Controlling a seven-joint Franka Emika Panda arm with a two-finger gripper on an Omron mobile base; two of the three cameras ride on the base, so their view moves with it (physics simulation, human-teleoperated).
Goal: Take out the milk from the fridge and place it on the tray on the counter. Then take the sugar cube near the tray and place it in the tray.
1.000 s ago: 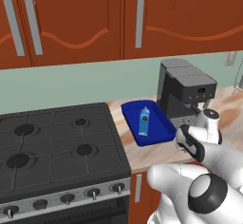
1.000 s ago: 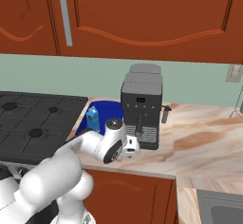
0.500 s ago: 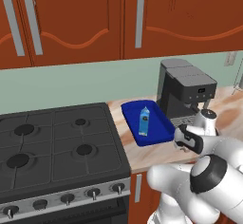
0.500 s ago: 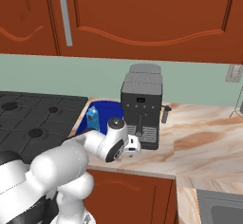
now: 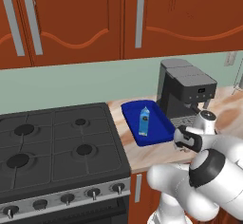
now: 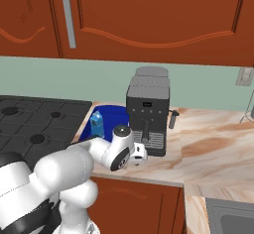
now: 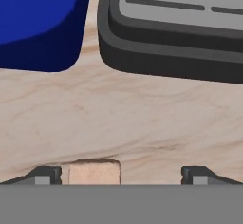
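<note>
Blue and upright, the milk (image 5: 144, 120) stands inside the tray (image 5: 159, 135) on the table (image 6: 218, 144), just left of the dark coffee machine (image 5: 186, 92). From the right base view the carton (image 6: 96, 124) is partly hidden by the arm, and the tray's (image 6: 118, 114) near side is covered too. The fingers (image 7: 120, 175) hang low over the table (image 7: 118, 118) in front of the tray's corner (image 7: 40, 23) and the machine's drip base (image 7: 175, 28), spread wide with nothing gripped. Between them, close to the left fingertip (image 7: 42, 174), sits the sugar cube (image 7: 94, 172), its lower part hidden behind the grey gripper body. In both base views the cube itself is hidden under the hand.
</note>
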